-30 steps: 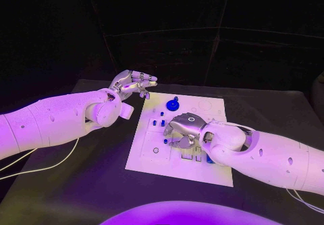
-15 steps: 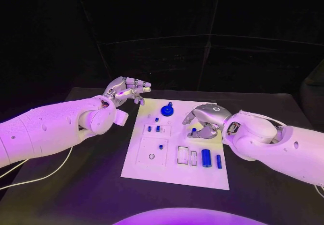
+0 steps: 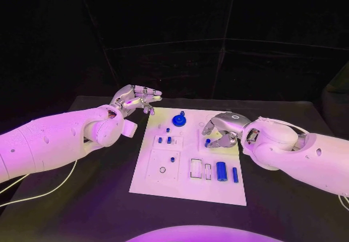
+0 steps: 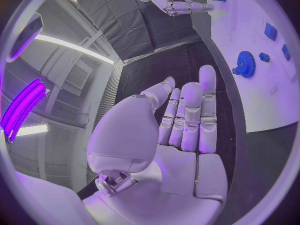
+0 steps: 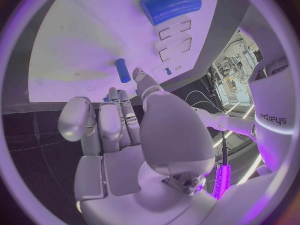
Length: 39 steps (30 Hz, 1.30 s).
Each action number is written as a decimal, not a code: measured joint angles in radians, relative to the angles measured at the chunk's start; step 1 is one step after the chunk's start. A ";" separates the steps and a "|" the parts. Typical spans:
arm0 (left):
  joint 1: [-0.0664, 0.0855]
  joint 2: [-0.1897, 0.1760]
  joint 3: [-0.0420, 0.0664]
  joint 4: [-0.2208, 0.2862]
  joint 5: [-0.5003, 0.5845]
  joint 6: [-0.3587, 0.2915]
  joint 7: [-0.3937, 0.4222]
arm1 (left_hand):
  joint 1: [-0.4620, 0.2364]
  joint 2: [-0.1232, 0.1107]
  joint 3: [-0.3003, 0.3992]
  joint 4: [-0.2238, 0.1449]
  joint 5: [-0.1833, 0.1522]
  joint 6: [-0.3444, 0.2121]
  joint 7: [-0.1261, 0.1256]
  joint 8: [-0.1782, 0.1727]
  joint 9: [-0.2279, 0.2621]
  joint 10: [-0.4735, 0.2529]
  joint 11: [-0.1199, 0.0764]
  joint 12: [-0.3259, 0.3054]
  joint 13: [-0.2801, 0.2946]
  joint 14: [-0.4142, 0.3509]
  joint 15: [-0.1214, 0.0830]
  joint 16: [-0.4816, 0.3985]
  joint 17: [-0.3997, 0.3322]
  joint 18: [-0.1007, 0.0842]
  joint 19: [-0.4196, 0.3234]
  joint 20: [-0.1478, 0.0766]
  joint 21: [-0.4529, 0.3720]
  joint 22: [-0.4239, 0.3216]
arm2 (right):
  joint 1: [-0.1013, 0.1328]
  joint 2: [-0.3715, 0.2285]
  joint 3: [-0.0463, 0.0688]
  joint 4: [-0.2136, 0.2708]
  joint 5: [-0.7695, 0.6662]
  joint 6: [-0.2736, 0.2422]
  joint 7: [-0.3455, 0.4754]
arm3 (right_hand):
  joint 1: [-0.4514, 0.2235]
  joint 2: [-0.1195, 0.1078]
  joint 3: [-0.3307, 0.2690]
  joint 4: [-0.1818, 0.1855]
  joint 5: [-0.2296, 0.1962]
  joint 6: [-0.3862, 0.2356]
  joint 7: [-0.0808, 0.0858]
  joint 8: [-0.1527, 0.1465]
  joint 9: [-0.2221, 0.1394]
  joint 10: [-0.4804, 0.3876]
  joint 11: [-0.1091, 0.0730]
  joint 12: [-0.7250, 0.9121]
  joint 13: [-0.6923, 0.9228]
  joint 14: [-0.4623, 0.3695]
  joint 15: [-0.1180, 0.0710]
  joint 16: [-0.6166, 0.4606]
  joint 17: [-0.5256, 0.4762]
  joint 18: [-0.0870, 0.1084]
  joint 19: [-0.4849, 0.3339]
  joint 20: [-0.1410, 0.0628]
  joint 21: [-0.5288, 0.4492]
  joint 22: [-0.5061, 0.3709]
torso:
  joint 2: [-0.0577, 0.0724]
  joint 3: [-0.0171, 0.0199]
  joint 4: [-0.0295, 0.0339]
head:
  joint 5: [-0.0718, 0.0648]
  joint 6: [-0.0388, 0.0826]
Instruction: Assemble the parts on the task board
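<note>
Silver right hand (image 3: 222, 132) over task board (image 3: 185, 189) right half, fingers curled, small blue peg (image 3: 208, 141) beside fingertips. Left hand (image 3: 134, 99) raised off board's far-left corner, fingers apart, holding nothing. Blue gear (image 3: 179, 119) near far edge; blue cylinders (image 3: 222, 169) near right edge.

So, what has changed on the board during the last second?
The right hand has moved off the slots toward the board's right edge, uncovering two blue cylinders. Its fingertips now sit by a small blue peg; whether it holds the peg is unclear. The left hand stays raised and empty past the far left corner, and the blue gear is unmoved.
</note>
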State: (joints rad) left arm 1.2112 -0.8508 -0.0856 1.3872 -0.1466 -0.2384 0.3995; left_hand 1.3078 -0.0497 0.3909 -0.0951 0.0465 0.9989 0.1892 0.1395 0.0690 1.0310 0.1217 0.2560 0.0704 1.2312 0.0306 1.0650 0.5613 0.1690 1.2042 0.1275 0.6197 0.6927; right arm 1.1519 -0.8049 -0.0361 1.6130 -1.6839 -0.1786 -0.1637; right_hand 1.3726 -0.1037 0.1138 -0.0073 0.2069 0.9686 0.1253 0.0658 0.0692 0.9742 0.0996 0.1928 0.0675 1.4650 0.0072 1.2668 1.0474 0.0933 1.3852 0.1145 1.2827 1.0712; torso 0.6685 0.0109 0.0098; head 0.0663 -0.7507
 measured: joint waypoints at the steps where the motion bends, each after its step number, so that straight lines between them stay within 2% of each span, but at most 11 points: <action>1: 0.000 0.000 0.000 0.000 0.000 0.000 0.000 | 0.000 0.000 0.000 0.000 0.000 0.000 0.000 0.000 0.000 0.000 0.000 0.000 0.000 0.000 0.000 0.000 0.000 0.000 0.000 0.000 0.000 0.000 | 0.000 0.002 0.000 -0.002 0.000 0.005 -0.002 | 0.004 0.004 0.000 0.000 0.000 0.002 -0.002 0.000 0.000 0.008 -0.003 0.005 0.001 0.000 0.000 0.003 0.002 0.000 0.000 0.000 0.000 0.002 | 0.000 -0.0001 0.0000 | 0.000 -0.001; 3: 0.000 0.000 0.000 -0.001 0.000 0.000 0.000 | 0.000 0.000 0.000 0.000 0.000 0.000 0.000 0.000 0.000 0.000 0.000 0.000 0.000 0.000 0.000 0.000 0.000 0.000 0.000 0.000 0.000 0.000 | 0.000 0.006 0.000 -0.005 -0.001 0.017 -0.005 | 0.013 0.013 0.000 0.000 -0.001 0.015 0.003 0.001 0.001 0.028 -0.005 0.017 0.001 0.000 0.000 0.005 0.005 0.000 0.000 0.000 0.000 0.005 | 0.000 -0.0003 0.0003 | 0.000 -0.002; 6: 0.000 -0.001 0.000 -0.001 0.000 0.001 0.000 | 0.000 0.000 0.000 0.000 0.000 0.000 0.000 0.000 0.000 0.000 0.000 0.000 0.000 0.000 0.000 0.000 0.000 0.000 0.000 0.000 0.000 0.000 | 0.000 0.009 0.000 -0.009 -0.003 0.032 -0.008 | 0.033 0.033 0.015 -0.009 -0.027 0.041 0.005 0.007 0.003 0.062 -0.015 0.028 0.000 0.000 0.000 0.011 0.008 0.000 0.007 -0.007 0.000 0.010 | 0.000 -0.0005 0.0005 | 0.002 -0.004; 8: 0.000 -0.001 0.000 -0.001 0.000 0.001 0.000 | 0.000 0.000 0.000 0.000 0.000 0.000 0.000 0.000 0.000 0.000 0.000 0.000 0.000 0.000 0.000 0.000 0.000 0.000 0.000 0.000 0.000 0.000 | 0.000 0.011 0.000 -0.013 -0.005 0.043 -0.011 | 0.040 0.040 0.031 -0.010 -0.039 0.054 0.003 0.010 0.003 0.074 -0.023 0.028 -0.003 0.002 -0.010 0.011 0.008 0.000 0.007 -0.007 0.000 0.013 | 0.000 -0.0006 0.0006 | 0.002 -0.005; 11: 0.000 -0.001 0.000 -0.002 0.000 0.001 0.000 | 0.000 0.000 0.000 0.000 0.000 0.000 0.000 0.000 0.000 0.000 0.000 0.000 0.000 0.000 0.000 0.000 0.000 0.000 0.000 0.000 0.000 0.000 | 0.000 0.017 0.000 -0.018 -0.009 0.058 -0.014 | 0.044 0.044 0.051 -0.010 -0.041 0.070 -0.002 0.012 0.003 0.095 -0.030 0.028 -0.005 0.002 -0.009 0.011 0.008 0.000 0.011 -0.011 0.006 0.016 | 0.000 -0.0008 0.0006 | 0.002 -0.007; 21: 0.000 0.000 0.000 -0.003 0.000 0.002 -0.001 | 0.000 0.000 0.000 0.000 0.000 0.000 0.000 0.000 0.000 0.000 0.000 0.000 0.000 0.000 0.000 0.000 0.000 0.000 0.000 0.000 0.000 0.000 | 0.000 0.037 -0.001 -0.032 -0.017 0.100 -0.018 | 0.044 0.044 0.105 -0.007 -0.046 0.112 0.005 0.012 0.003 0.153 -0.030 0.003 -0.005 0.002 -0.017 0.023 0.019 0.000 0.018 -0.018 0.014 0.030 | 0.000 -0.0001 0.0006 | 0.005 -0.011; 23: 0.000 0.000 0.000 -0.004 0.000 0.002 -0.001 | 0.000 0.000 0.000 0.000 0.000 0.000 0.000 0.000 0.000 0.000 0.000 0.000 0.000 0.000 0.000 0.000 0.000 0.000 0.000 0.000 0.000 0.000 | 0.000 0.041 -0.001 -0.035 -0.018 0.104 -0.018 | 0.044 0.044 0.116 -0.004 -0.046 0.116 0.002 0.012 0.003 0.157 -0.028 -0.006 -0.005 0.002 -0.017 0.028 0.022 0.000 0.018 -0.018 0.014 0.033 | 0.000 -0.0001 0.0005 | 0.006 -0.011; 28: 0.000 0.000 -0.001 -0.004 0.000 0.002 -0.001 | 0.000 0.000 0.000 0.000 0.000 0.000 0.000 0.000 0.000 0.000 0.000 0.000 0.000 -0.004 -0.004 0.000 -0.001 0.000 0.000 0.000 0.000 -0.001 | 0.000 0.047 -0.001 -0.037 -0.019 0.105 -0.018 | 0.034 0.034 0.130 0.003 -0.052 0.120 0.006 0.012 0.003 0.165 -0.028 -0.016 -0.005 0.002 -0.017 0.028 0.023 0.000 0.018 -0.018 0.018 0.034 | 0.000 -0.0004 -0.0005 | 0.007 -0.013; 32: 0.000 0.000 -0.001 -0.004 0.000 0.002 -0.002 | 0.000 0.000 0.000 0.000 0.000 0.000 0.000 0.000 0.000 0.000 0.000 0.000 0.000 -0.004 -0.004 0.000 -0.001 0.000 0.000 0.000 0.000 -0.001 | 0.000 0.048 -0.001 -0.037 -0.018 0.094 -0.022 | 0.018 0.051 0.157 0.017 -0.062 0.144 0.005 0.011 0.003 0.195 -0.034 -0.020 -0.005 0.002 -0.017 0.034 0.024 0.000 0.021 -0.022 0.022 0.040 | 0.000 -0.0005 -0.0005 | 0.007 -0.015; 35: 0.000 0.000 -0.001 -0.005 0.000 0.002 -0.002 | 0.000 0.000 0.000 0.000 0.000 0.000 0.000 0.000 0.000 0.000 0.000 0.000 0.000 -0.004 -0.004 0.000 -0.001 0.000 0.000 0.000 0.000 -0.001 | -0.001 0.043 -0.001 -0.034 -0.014 0.073 -0.029 | 0.020 0.055 0.186 0.018 -0.093 0.160 0.003 0.012 0.003 0.211 -0.039 -0.024 -0.004 0.002 -0.024 0.034 0.018 0.000 0.025 -0.025 0.022 0.041 | -0.001 -0.0006 -0.0005 | 0.006 -0.015; 39: 0.000 0.000 -0.001 -0.006 0.000 0.003 -0.003 | 0.000 0.000 0.000 0.000 0.000 0.000 0.000 0.000 0.000 0.000 0.000 0.000 0.000 -0.004 -0.004 0.000 -0.001 0.000 0.000 0.000 0.000 -0.001 | -0.001 0.028 -0.001 -0.018 0.002 0.043 -0.033 | 0.024 0.059 0.211 0.013 -0.097 0.168 0.001 0.016 0.004 0.221 -0.039 -0.033 -0.004 0.002 -0.024 0.034 0.016 0.000 0.025 -0.025 0.022 0.042 | -0.001 -0.0006 -0.0004 | 0.006 -0.015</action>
State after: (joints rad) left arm 1.2111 -0.8512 -0.0862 1.3813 -0.1465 -0.2358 0.3969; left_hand 1.3078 -0.0497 0.3909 -0.0951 0.0465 0.9989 0.1892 0.1395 0.0690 1.0310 0.1217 0.2560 0.0706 1.2275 0.0269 1.0650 0.5604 0.1691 1.2042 0.1275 0.6197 0.6919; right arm 1.1506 -0.7771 -0.0374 1.5951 -1.6821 -0.1357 -0.1965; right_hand 1.3963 -0.0451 0.3249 0.0061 0.1101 1.1366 0.1264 0.0818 0.0729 1.1953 0.0605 0.1600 0.0638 1.4669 -0.0166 1.3012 1.0632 0.0932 1.4102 0.0893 1.3047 1.1133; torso 0.6675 0.0104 0.0094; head 0.0721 -0.7655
